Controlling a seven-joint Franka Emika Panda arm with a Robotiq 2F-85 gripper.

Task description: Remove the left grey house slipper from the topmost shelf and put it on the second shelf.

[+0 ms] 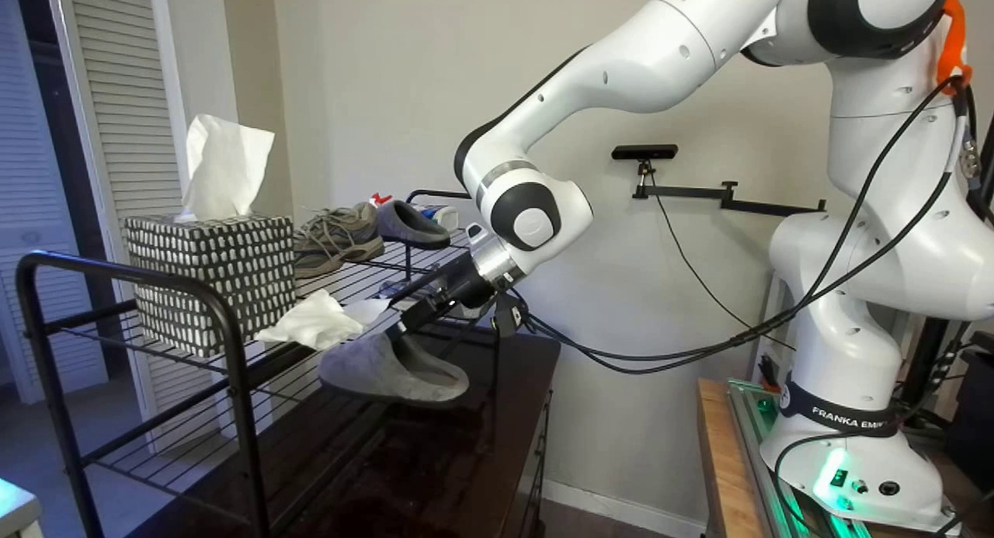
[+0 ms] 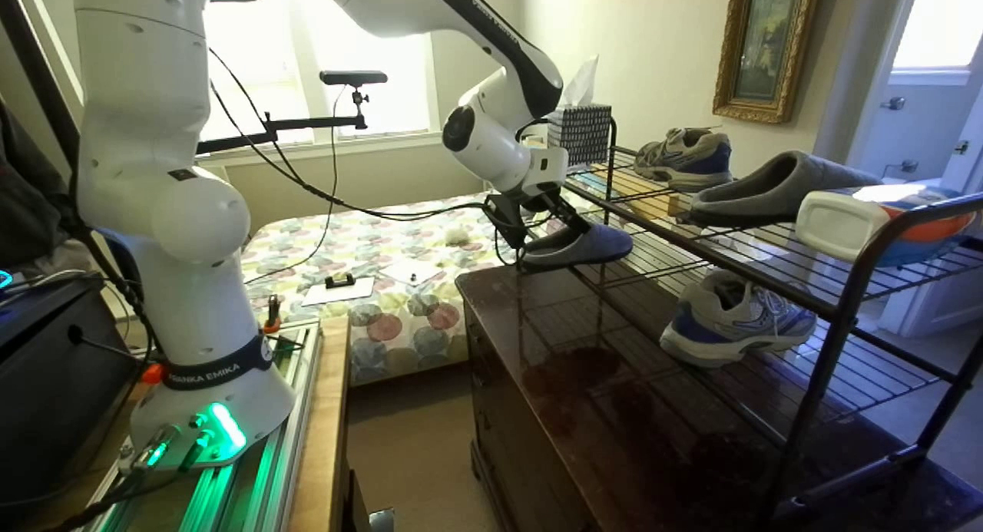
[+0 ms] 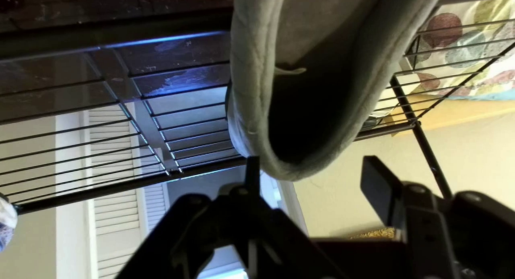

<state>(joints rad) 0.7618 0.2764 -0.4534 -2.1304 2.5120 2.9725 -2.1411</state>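
Note:
A grey house slipper (image 1: 361,367) lies across the front edge of the second shelf (image 1: 151,425), its heel reaching out over the dresser side. It also shows in an exterior view (image 2: 595,244) and fills the upper middle of the wrist view (image 3: 251,89). My gripper (image 3: 316,178) is open at its toe end; the fingers are apart and nothing is between them. One fingertip overlaps the slipper's edge in the wrist view; I cannot tell if it touches. The other grey slipper (image 2: 783,190) stands on the topmost shelf (image 2: 691,244), also seen in an exterior view (image 1: 411,223).
A patterned tissue box (image 1: 213,278) and a sneaker (image 2: 683,160) stand on the topmost shelf. A wipes pack (image 2: 883,217) lies near its end. Another sneaker (image 2: 729,321) stands on the second shelf. A loose white tissue (image 1: 314,321) is near my gripper. A dark dresser (image 2: 561,355) carries the rack.

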